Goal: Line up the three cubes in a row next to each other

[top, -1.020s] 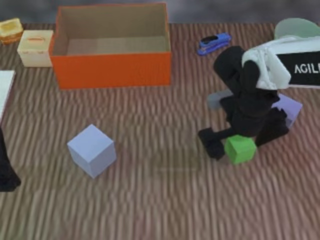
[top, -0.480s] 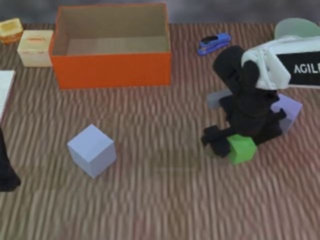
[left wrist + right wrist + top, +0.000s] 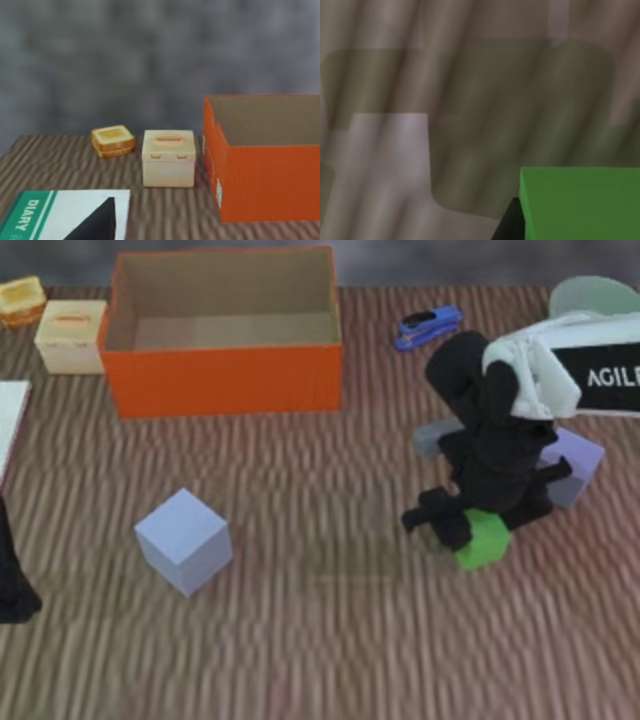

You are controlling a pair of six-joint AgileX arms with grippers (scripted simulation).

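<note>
Jaws closing on green cube [image 3: 484,541], right gripper [image 3: 468,527] at table's four o'clock, narrowing over last second | I'm judging pickup underway | left arm [image 3: 14,590] idling at nine o'clock
</note>
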